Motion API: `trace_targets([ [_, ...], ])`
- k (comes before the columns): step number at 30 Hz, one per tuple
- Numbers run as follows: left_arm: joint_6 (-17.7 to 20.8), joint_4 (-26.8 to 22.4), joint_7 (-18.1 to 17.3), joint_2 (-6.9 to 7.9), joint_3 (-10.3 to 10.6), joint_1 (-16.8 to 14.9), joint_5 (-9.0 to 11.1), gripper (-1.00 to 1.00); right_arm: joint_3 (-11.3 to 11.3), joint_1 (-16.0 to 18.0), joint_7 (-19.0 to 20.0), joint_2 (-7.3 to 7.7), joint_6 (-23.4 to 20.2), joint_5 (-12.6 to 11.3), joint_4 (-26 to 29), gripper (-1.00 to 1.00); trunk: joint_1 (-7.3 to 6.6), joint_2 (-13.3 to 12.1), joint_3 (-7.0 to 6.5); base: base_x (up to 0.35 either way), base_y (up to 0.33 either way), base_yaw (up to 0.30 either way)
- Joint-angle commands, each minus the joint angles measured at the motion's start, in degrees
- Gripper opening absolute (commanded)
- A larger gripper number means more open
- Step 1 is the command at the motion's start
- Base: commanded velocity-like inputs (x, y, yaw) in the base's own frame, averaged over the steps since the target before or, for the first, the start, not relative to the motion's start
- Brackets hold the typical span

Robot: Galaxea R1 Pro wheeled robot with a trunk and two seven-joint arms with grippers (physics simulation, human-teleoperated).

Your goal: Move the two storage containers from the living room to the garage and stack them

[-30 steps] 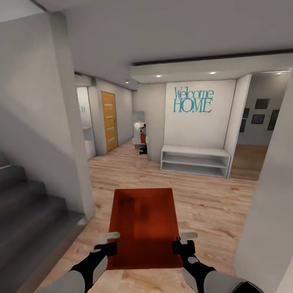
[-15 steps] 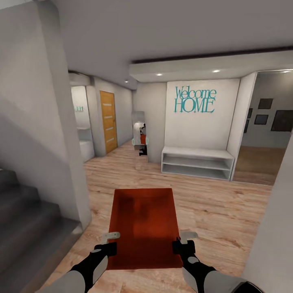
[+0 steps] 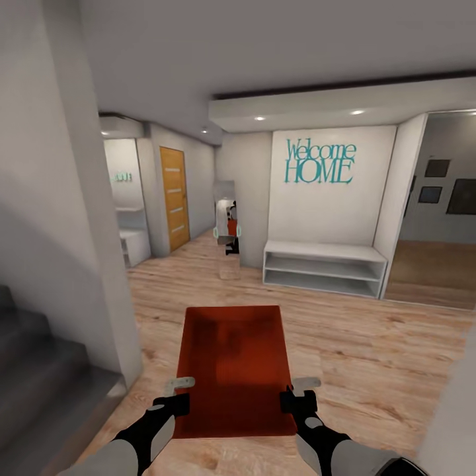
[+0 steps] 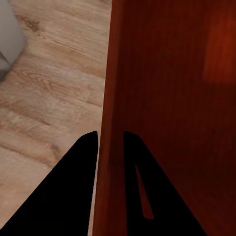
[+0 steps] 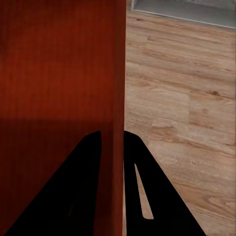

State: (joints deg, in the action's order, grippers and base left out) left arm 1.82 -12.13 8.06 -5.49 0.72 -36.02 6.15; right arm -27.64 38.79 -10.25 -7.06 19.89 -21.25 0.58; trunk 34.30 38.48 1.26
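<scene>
Two arms reaching forward, left end effector and right end effector each clamped on storage container – side walls.

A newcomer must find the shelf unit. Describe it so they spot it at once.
Look at the white wall with the teal "Welcome HOME" lettering. Right under it, on the wood floor, stands the shelf unit: low, white, open-fronted, wider than tall, unlike the narrow upright mirror beside it.

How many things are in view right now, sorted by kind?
Red bin: 1
Pincers: 2, left pincer and right pincer
White shelf bench: 1
Orange door: 1
Wall pictures: 3
Total: 8
</scene>
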Motion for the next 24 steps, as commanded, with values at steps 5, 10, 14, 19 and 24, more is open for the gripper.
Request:
trace_targets([
  [5,0.22,-0.18,1.17,0.18,-0.9,-0.01,-0.35,-1.0,3.38,0.06,0.05,-0.01,-0.11,0.68,0.13,-1.0,0.05,0.09,0.1,0.322,0.0,0.0],
  [10,0.22,-0.18,1.17,0.13,-0.9,-0.01,-0.35,-1.0,3.38,0.06,0.05,-0.02,-0.11,0.68,0.13,-1.0,0.05,0.09,0.1,0.322,0.0,0.0],
  [14,0.21,-0.18,1.17,0.17,-0.9,-0.01,-0.35,-1.0,3.38,0.06,0.05,-0.03,-0.11,0.68,0.13,-1.0,0.05,0.09,0.1,0.322,0.0,0.0],
  [19,0.21,-0.18,1.17,0.14,-0.9,0.01,-0.35,-1.0,3.38,0.06,0.05,-0.02,-0.11,0.68,0.13,-1.0,0.05,0.09,0.1,0.322,0.0,0.0],
  [24,0.22,-0.18,1.17,0.13,-0.9,-0.01,-0.35,-1.0,3.38,0.06,0.05,-0.06,-0.11,0.68,0.13,-1.0,0.05,0.09,0.1,0.322,0.0,0.0],
])
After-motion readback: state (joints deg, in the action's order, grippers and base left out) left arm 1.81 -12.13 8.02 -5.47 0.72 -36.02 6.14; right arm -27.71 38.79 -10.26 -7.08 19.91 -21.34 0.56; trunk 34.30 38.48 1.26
